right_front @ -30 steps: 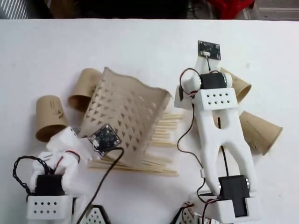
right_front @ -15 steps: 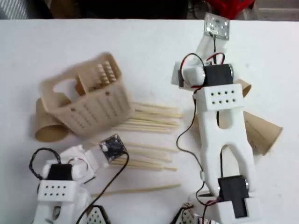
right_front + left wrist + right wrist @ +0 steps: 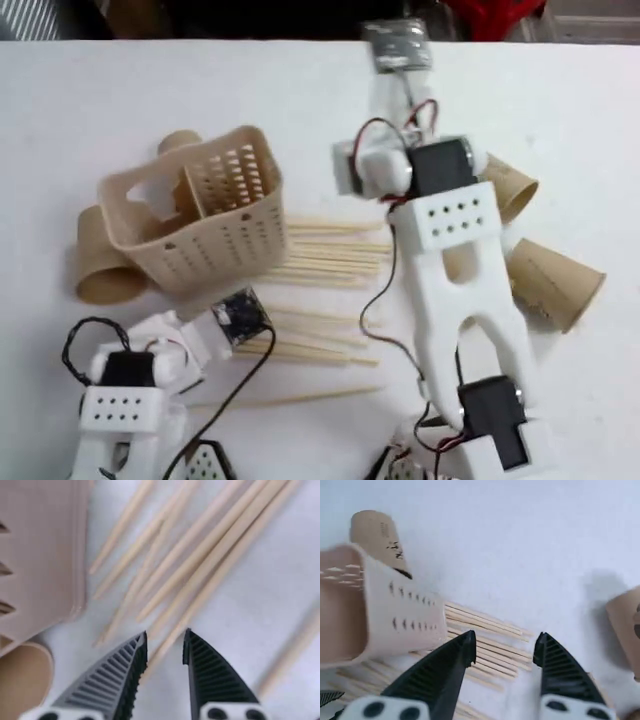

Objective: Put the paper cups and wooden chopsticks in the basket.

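Observation:
The beige slotted basket lies at the left of the table, its opening facing up and back. One paper cup lies against its left side and another pokes out behind it. Two more cups lie right of the right arm. Wooden chopsticks are strewn between basket and arm. My left gripper is open just above chopsticks, next to the basket and a cup. My right gripper hangs open over chopsticks, beside the basket.
A single chopstick lies apart near the front edge. The left arm's base sits at the front left. White tabletop stretches behind the basket and the arms up to a dark back edge.
The basket went from tipped over the chopsticks to resting at the left, uncovering them. The left arm stayed at the front. The right arm's wrist swung left.

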You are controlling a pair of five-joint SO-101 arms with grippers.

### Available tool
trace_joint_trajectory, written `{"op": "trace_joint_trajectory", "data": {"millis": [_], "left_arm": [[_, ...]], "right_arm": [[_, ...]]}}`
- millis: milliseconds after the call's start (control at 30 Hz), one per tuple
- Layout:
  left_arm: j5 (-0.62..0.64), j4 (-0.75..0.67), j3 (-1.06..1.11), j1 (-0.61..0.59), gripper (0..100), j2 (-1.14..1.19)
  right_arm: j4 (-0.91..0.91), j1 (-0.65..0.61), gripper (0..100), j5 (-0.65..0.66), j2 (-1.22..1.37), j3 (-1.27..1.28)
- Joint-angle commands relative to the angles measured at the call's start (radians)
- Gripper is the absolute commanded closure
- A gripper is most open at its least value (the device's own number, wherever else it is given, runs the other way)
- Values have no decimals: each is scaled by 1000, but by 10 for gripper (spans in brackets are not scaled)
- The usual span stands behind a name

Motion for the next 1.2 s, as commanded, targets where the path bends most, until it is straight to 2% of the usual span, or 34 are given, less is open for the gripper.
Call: {"op": "trace_joint_trajectory", "data": {"millis": [0, 133, 267, 633, 733, 867, 1167], "left_arm": [[-8, 3, -2, 5, 845, 7], [-8, 3, -2, 5, 845, 7], [-8, 3, -2, 5, 845, 7], [-8, 3, 0, 5, 845, 7], [-8, 3, 0, 2, 845, 7], [-5, 3, 3, 1, 845, 5], [0, -23, 17, -1, 845, 5]], "right_arm": [[5, -111, 791, 41, -44, -92], [-15, -211, 714, 46, -31, -106], [-42, -228, 638, 43, 36, -112], [-168, -220, 642, 40, 217, -110], [-177, -220, 738, 41, 265, -112], [-236, -197, 977, 40, 305, -112], [-254, -113, 981, 0, 199, -112]]}}
